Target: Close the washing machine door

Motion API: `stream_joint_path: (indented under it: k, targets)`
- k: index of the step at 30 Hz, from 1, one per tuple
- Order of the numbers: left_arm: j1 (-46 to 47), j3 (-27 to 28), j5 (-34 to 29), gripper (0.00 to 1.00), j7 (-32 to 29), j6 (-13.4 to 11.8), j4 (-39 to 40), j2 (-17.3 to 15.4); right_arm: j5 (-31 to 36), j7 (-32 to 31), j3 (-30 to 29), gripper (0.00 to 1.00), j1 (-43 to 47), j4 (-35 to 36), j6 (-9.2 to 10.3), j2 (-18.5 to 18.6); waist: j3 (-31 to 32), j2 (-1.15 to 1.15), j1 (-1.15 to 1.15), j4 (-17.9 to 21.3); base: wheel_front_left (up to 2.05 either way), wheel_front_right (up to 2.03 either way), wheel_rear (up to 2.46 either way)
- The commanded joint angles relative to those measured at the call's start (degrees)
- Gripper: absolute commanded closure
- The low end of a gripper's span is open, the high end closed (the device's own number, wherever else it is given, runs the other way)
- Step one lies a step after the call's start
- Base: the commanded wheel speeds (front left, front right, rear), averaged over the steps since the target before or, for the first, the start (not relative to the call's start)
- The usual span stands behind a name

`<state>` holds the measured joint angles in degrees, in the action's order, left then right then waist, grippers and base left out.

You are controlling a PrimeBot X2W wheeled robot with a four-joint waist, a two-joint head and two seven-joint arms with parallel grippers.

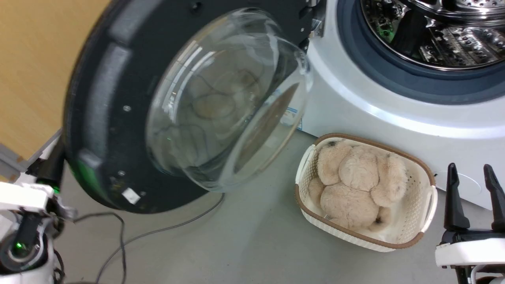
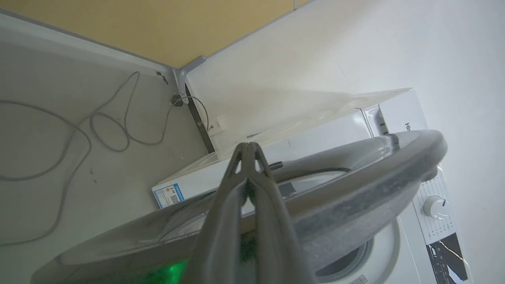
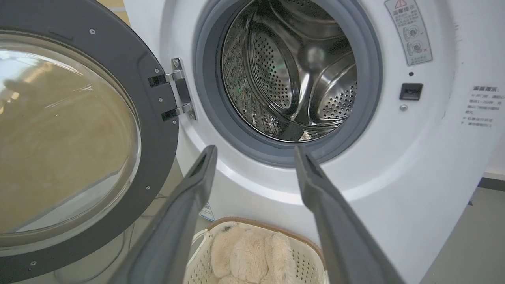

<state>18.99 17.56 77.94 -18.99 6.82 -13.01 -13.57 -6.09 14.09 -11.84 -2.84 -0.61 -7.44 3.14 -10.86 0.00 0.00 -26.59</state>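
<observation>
The washing machine door (image 1: 106,118) stands swung wide open to the left of the washing machine (image 1: 394,114), its glass bowl (image 1: 225,102) bulging towards me. A metal hinge (image 3: 177,94) joins the door (image 3: 158,118) to the white front beside the steel drum (image 3: 292,71). My left gripper (image 2: 248,146) is shut with nothing between its fingers, which lie across the door's rim (image 2: 355,193) from its outer side. In the head view, that arm's dark end (image 1: 49,167) disappears behind the door's left edge. My right gripper (image 1: 473,173) hangs open at the lower right, pointing at the drum opening, apart from the door.
A white woven basket (image 1: 422,213) with a beige plush toy (image 1: 355,185) stands on the floor in front of the machine, between the door and my right gripper. Grey cables (image 1: 158,232) trail on the floor under the door. A yellow wall (image 1: 31,71) is behind the door.
</observation>
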Motion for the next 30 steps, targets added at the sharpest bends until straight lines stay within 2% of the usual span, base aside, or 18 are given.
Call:
stream_joint_path:
  k: [1, 5, 12, 19, 23, 30]
  targets:
    - [-1.67, -1.43, 1.62, 1.0, -1.28, 0.52, 0.48, 0.29, -0.67, 0.62, -0.39, 0.0, -0.88, -0.01, -0.04, -0.25, -0.1, 0.0, 0.0, -0.38, 0.0, 0.0, 0.0]
    - [-5.67, -5.71, 3.84, 1.0, -2.92, 0.67, 4.76, 0.29, -0.77, 0.91, -0.76, 0.0, -0.69, 0.08, -0.05, -0.26, -0.08, 0.0, 0.0, -1.19, 0.0, 0.0, 0.0]
    - [-13.33, -16.13, 3.83, 1.0, -4.67, 0.67, 14.42, 0.76, -1.01, 0.91, -0.65, 0.0, -0.51, -0.27, -0.05, -0.26, 0.72, 0.0, 0.0, -1.85, 0.0, 0.0, 0.0]
    - [-15.57, -27.54, 3.5, 1.0, -5.88, 0.67, 21.58, 0.5, -1.39, 0.91, -0.23, 0.0, -0.47, -0.42, -0.05, -0.26, 1.35, 0.0, 0.0, -1.56, 0.0, 0.0, 0.0]
    - [-14.66, -34.94, 2.33, 1.0, -6.08, 0.67, 23.17, 0.65, -1.78, 0.91, -0.24, 0.0, -1.03, -0.7, -0.05, -0.26, 1.36, 0.0, 0.0, 0.51, 0.0, 0.0, 0.0]
    - [-10.57, -44.96, 2.02, 1.0, -2.2, 0.67, 21.23, 3.98, -2.17, 0.91, 0.23, 0.0, -2.11, -0.96, -0.05, -0.26, 0.8, 0.0, 0.0, 7.05, 0.0, 0.0, 0.0]
